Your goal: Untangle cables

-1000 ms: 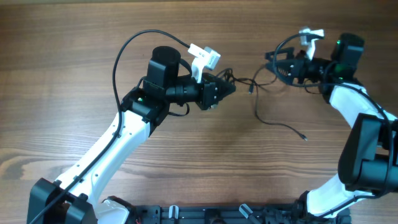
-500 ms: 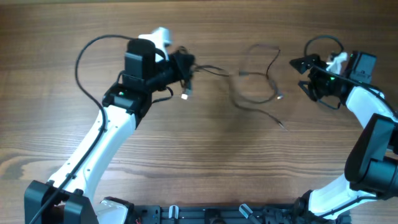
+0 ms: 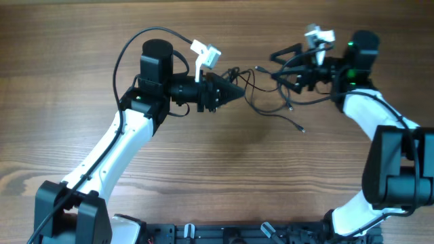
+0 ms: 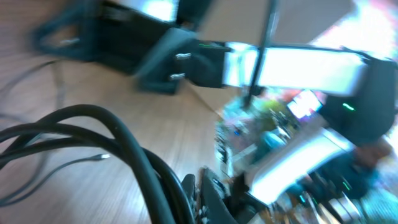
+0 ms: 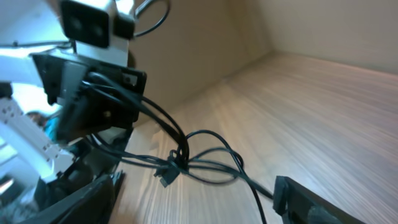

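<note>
Right now the cables [image 3: 266, 91] form a loose tangle strung between my two hands, one plug end trailing onto the counter [image 3: 203, 176]. My left hand [image 3: 236, 90] is clamped tight on them. My right hand [image 3: 279, 68] stands wide, a strand passing between its fingers ungripped. If I close off-target or pull apart hard, the crossing could cinch tighter.

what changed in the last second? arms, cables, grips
The left gripper and right gripper swung apart, stretching the cables out, then came back inward. The cables now bunch in slack loops between them. The left stays shut on the cables; the right is open, a strand running between its jaws.
</note>
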Action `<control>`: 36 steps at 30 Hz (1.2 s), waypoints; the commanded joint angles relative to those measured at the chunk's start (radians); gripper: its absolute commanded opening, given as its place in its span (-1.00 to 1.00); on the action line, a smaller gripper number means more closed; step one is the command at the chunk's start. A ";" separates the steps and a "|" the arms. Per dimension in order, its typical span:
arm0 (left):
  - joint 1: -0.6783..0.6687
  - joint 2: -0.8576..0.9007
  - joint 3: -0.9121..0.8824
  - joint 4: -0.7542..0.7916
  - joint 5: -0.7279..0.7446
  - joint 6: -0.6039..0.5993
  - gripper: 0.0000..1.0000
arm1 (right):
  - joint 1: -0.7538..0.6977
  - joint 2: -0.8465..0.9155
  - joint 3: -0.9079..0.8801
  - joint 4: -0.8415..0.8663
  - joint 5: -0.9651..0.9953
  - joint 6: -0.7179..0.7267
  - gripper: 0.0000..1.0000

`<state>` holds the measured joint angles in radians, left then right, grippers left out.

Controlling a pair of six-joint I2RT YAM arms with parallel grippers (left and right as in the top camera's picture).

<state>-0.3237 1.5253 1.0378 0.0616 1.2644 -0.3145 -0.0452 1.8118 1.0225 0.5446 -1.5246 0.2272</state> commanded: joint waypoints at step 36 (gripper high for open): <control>-0.029 0.006 0.008 0.160 0.076 -0.086 -0.92 | 0.076 -0.014 0.008 0.018 -0.100 -0.127 0.99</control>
<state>-0.3668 1.5261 1.0378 0.2176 1.3521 -0.4023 0.0448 1.8118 1.0225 0.5625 -1.5597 0.1074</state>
